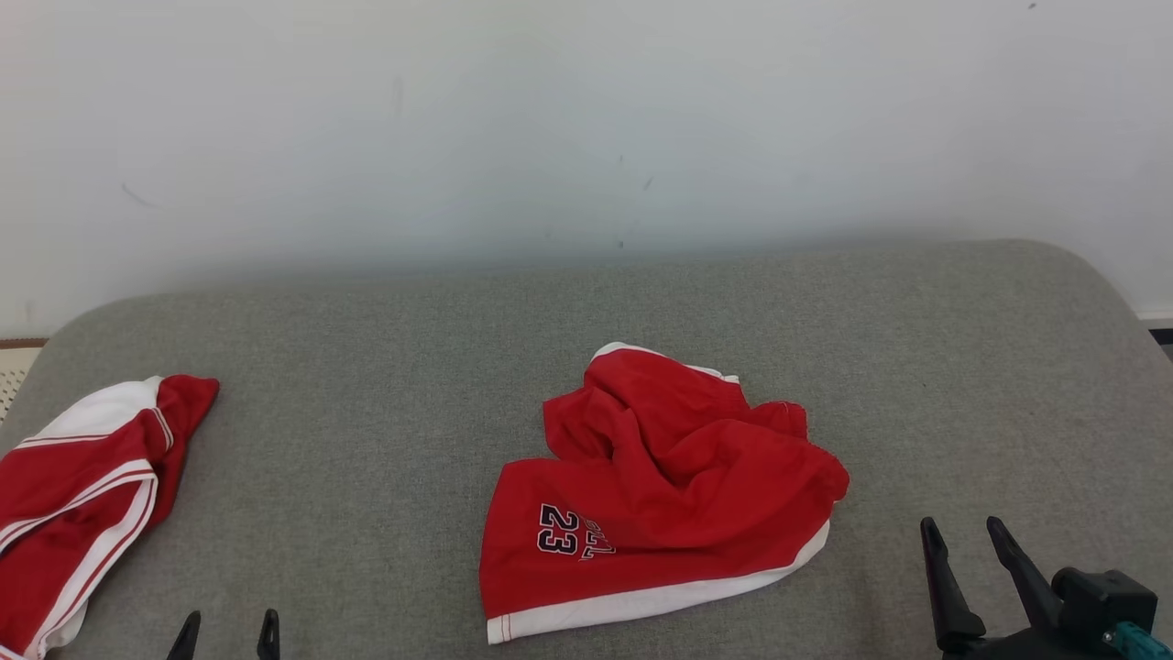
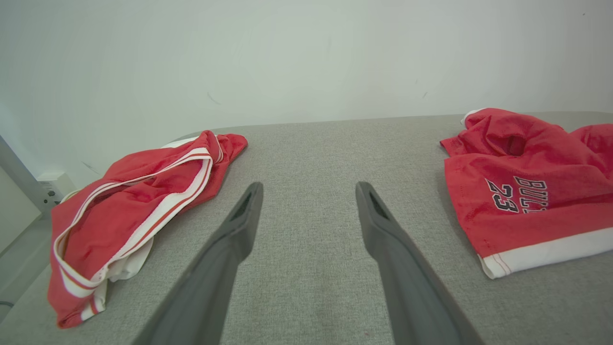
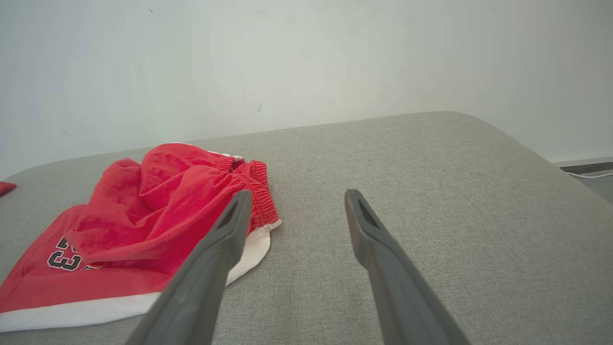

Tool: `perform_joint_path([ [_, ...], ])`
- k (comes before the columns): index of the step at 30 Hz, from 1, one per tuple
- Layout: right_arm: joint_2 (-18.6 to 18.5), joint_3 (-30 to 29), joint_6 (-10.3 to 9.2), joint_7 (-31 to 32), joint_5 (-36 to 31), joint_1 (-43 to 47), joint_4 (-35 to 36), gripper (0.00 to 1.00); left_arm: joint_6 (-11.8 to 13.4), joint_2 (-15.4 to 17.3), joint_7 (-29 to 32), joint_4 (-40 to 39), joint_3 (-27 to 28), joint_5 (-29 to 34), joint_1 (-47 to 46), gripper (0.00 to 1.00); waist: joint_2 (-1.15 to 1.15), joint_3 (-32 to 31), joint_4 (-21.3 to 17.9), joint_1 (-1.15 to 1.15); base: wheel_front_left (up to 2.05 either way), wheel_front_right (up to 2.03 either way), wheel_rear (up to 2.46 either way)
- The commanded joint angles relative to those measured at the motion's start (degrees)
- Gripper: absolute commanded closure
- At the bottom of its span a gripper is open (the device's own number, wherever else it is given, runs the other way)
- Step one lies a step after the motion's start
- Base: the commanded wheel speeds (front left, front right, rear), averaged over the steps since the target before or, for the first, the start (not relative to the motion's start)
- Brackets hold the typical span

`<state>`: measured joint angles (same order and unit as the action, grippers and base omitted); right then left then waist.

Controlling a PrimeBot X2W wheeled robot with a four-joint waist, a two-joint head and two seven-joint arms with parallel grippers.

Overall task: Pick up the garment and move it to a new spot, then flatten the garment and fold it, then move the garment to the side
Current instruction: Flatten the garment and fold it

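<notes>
While your left claw (image 1: 231, 625) and right claw (image 1: 962, 529) both hang open and empty at the near edge, the shorts (image 1: 660, 486) lie crumpled at the middle of the desk (image 1: 367, 367), nearer the right one. They look light, soft and limp; pinch the elastic waistband (image 3: 261, 191) at their far right.

Bright, even, diffuse light on matte surfaces; colours clean and detail sharp.

In the head view a soft grey shadow band lies toward 12 o'clock, where the wall (image 1: 586, 137) meets the worktop (image 1: 367, 367). The red shorts (image 1: 660, 477) cast a faint, blurred-edged shadow on their 9 o'clock side. The wall carries a cool, slightly greenish tint. Both wrist views bow the worktop's far edge with wide-angle stretch. Near 6 o'clock the left fingers (image 2: 225, 254) and right fingers (image 3: 383, 268) look slightly soft, while the cloth weave beyond them is crisp.
</notes>
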<state>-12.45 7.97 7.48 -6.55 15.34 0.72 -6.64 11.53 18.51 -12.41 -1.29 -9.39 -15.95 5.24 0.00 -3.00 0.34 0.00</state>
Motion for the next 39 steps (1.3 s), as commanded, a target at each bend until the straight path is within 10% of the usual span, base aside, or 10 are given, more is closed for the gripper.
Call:
perform_joint_path([
  [1,-0.4,-0.1,0.03,-0.2,0.2,0.0,-0.1,0.0,0.1,0.3,-0.2,0.2,0.0,-0.5,-0.5,0.0,0.0,0.0,0.0,0.0,0.0,0.0,0.0],
  [17,-4.4,4.5,0.03,0.3,2.2,-4.0,-4.9,0.0,-7.5,-2.5,0.1,5.7,-7.4,-2.9,-3.9,0.0,0.0,2.1,0.5,0.0,0.0,0.0,0.0],
  [39,-13.4,27.1,0.03,-0.2,8.6,-24.5,-24.4,0.0,-16.4,-10.0,-1.9,25.0,-18.3,-1.5,-17.5,0.0,0.0,10.6,0.9,0.0,0.0,0.0,0.0],
])
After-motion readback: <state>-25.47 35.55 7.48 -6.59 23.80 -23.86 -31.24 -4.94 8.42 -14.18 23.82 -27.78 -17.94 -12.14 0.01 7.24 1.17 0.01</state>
